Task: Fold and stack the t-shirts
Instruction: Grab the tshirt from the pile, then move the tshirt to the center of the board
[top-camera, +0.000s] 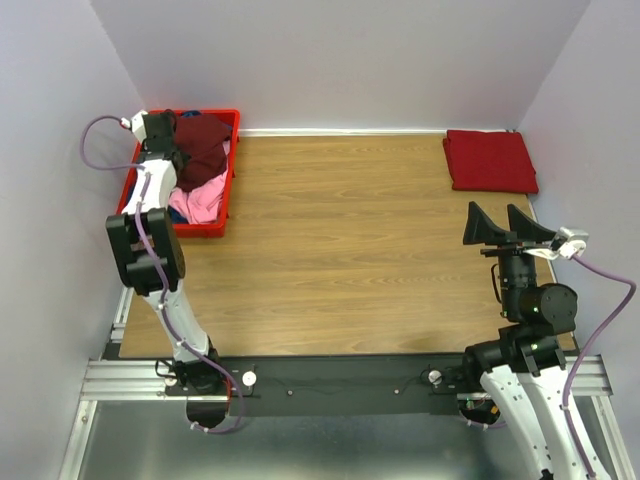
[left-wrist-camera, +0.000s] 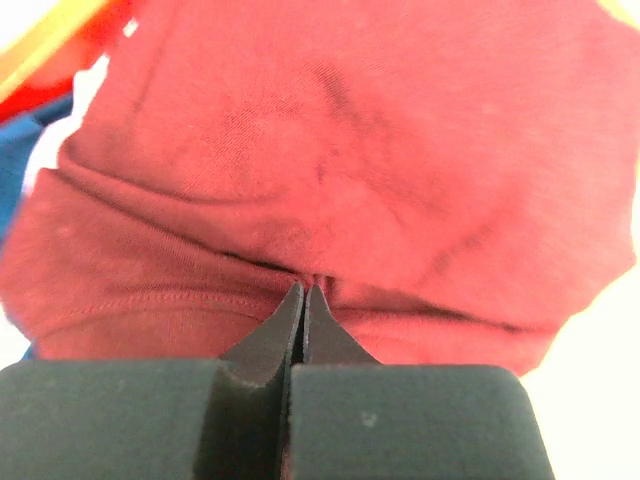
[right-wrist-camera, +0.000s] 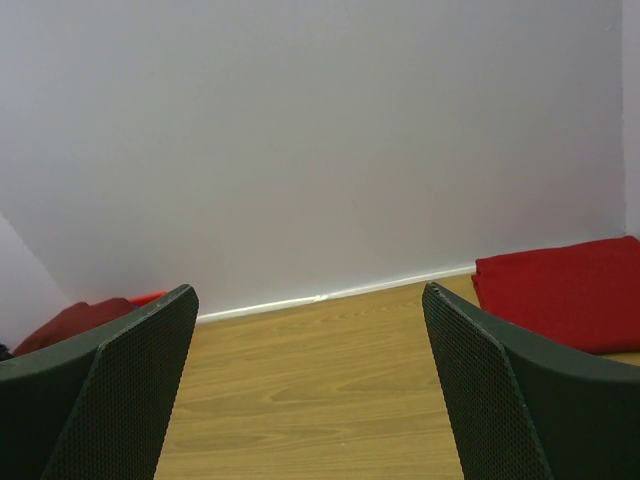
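Progress looks early: one red shirt (top-camera: 490, 160) lies folded beyond the open right claw (right-wrist-camera: 310, 290); left claw (left-wrist-camera: 304, 292) pinches a maroon shirt (left-wrist-camera: 330, 160) in the crate (top-camera: 212, 229), pink shirt (top-camera: 200, 203) beside it.

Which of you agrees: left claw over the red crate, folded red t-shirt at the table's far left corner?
No: the top external view shows the folded red t-shirt at the far right corner. The left claw is over the red crate.

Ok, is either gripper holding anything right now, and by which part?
Left gripper is shut on a raised fold of the dark maroon t-shirt in the crate. Right gripper is open, holding nothing.
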